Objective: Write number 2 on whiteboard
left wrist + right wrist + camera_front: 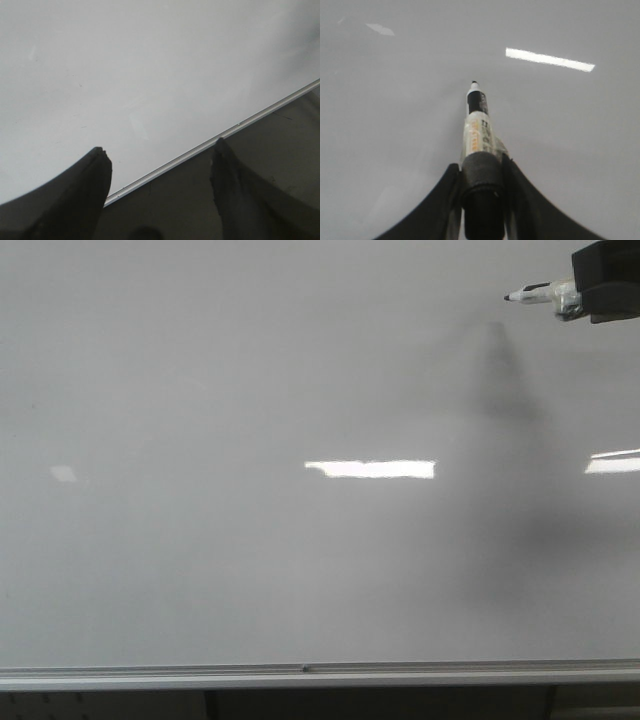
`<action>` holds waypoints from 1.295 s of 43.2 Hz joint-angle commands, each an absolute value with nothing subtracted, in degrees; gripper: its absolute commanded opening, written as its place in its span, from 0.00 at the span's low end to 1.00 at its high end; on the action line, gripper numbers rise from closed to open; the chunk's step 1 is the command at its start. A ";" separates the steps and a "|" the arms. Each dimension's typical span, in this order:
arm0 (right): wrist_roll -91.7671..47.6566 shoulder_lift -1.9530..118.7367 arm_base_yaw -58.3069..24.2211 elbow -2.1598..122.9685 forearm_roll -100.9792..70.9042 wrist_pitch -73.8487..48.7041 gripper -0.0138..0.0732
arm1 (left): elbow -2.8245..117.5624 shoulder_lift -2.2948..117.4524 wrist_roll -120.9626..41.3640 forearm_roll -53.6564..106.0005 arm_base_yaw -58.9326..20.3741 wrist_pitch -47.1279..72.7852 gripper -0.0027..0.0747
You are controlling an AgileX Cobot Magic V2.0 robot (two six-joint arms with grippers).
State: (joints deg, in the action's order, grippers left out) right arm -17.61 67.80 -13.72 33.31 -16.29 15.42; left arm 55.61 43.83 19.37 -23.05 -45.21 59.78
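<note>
The large glossy white-grey whiteboard (250,560) fills nearly the whole front view, its silver metal frame (300,673) running along the lower edge. Its surface shows only bright rectangular light reflections and a soft grey shadow; no drawn digit is visible on it.

At the upper right of the front view, the black right gripper (481,172) has its jaws clenched on a white-barrelled marker with a black tip (535,294). The tip points leftward across the board, and whether it touches the surface cannot be told. In the right wrist view the marker's barrel carries a label with orange and dark print, too small and blurred to read.

The black left gripper (160,170) hovers near the frame's edge, its jaws released and spread apart, gripping nothing.
</note>
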 commanded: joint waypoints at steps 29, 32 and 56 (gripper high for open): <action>-18.81 70.72 -7.56 36.34 -15.63 14.01 0.19 | 57.12 44.10 20.23 -24.63 -45.52 56.54 0.59; -18.81 70.72 -7.70 36.34 -15.63 10.66 0.19 | 57.12 44.10 20.23 -24.63 -45.52 56.54 0.59; -18.76 70.82 -11.40 36.34 -15.68 9.98 0.19 | 57.12 44.10 20.23 -24.63 -45.52 56.54 0.59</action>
